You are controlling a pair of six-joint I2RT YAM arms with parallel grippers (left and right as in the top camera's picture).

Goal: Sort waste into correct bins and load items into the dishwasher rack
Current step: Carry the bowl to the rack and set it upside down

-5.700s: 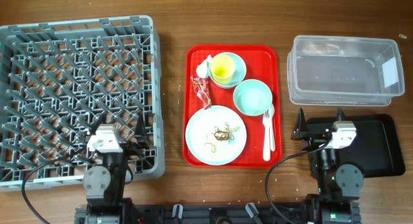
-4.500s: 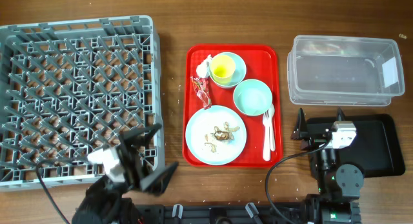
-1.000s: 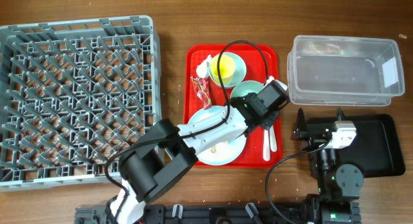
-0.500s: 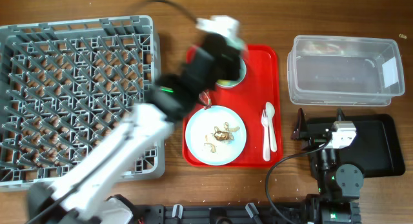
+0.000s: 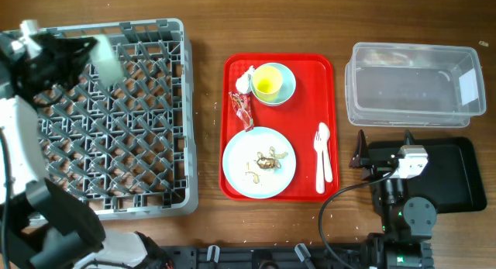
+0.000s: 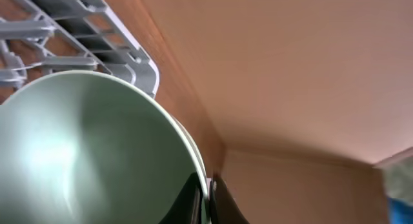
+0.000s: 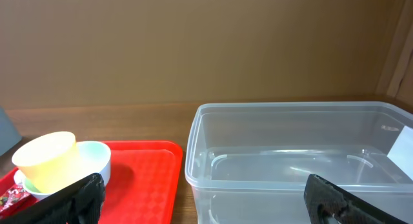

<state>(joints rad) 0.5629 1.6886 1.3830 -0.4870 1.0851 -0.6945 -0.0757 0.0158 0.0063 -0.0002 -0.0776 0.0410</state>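
The left gripper (image 5: 68, 53) sits at the upper left of the overhead frame. It is closed on the rim of the mint-green bowl (image 5: 105, 60), which shows there only as a pale blurred patch. In the left wrist view the bowl (image 6: 84, 153) fills the lower left with its hollow facing the camera, and the two dark fingers pinch its edge at the bottom centre. The coming move turns on where the bowl hangs relative to the dishwasher rack (image 5: 124, 145). The bowl is above the rack's upper-left portion, close to the top wall, and most of the peg lattice spreads away toward the lower right of the frame. The wrist view shows the rack's grey rim (image 6: 77, 30) just past the bowl's lip and bare wooden surface beyond it, so the bowl appears to be near an outer edge, not over the middle. I judge the next step to be a descent, perhaps with a small shift inward so the bowl settles between pegs. The bowl is tipped on edge, not level. The right gripper (image 5: 384, 149) hangs with its fingers spread wide and holding nothing. It is over the black tray (image 5: 457, 176) at the lower right, far from the rack, so this placement is the left arm's job.
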